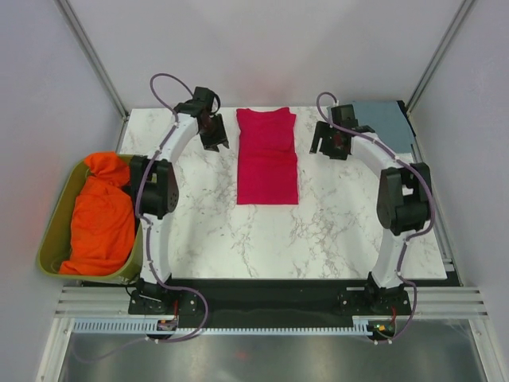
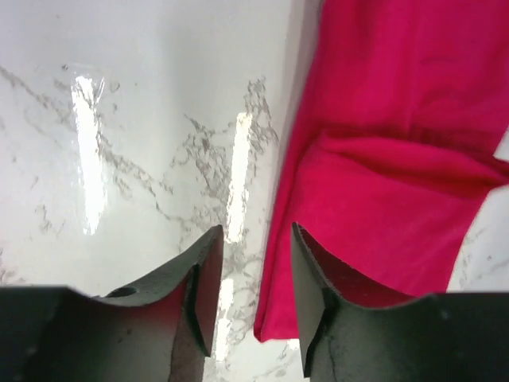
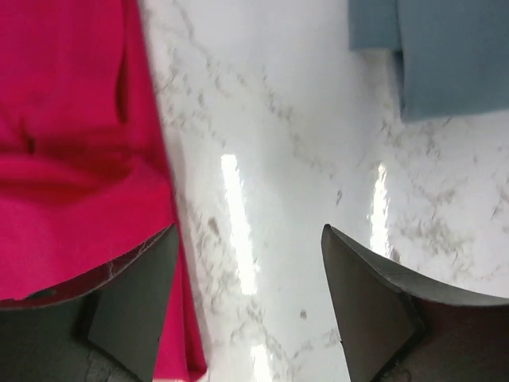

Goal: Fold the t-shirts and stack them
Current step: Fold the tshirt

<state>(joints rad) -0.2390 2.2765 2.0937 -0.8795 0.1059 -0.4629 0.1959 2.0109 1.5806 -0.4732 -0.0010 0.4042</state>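
Observation:
The crimson-red t-shirt [image 1: 267, 157] lies flat on the marble table [image 1: 318, 239] at the back centre, folded into a long narrow strip. The slate blue-grey t-shirt [image 1: 386, 119] lies folded at the back right corner. My left gripper [image 1: 213, 135] is open and empty just left of the red shirt's far end; in the left wrist view [image 2: 253, 270] the shirt's edge [image 2: 382, 159] runs under its right finger [image 2: 312, 286]. My right gripper [image 1: 330, 143] is wide open and empty between the two shirts. The right wrist view [image 3: 248, 270] shows the red shirt [image 3: 71, 159] at left and the blue-grey shirt [image 3: 445, 56] at upper right.
An olive bin [image 1: 56, 231] holding orange cloth [image 1: 103, 211] hangs off the table's left edge beside the left arm. Grey walls with metal rails close in the back and sides.

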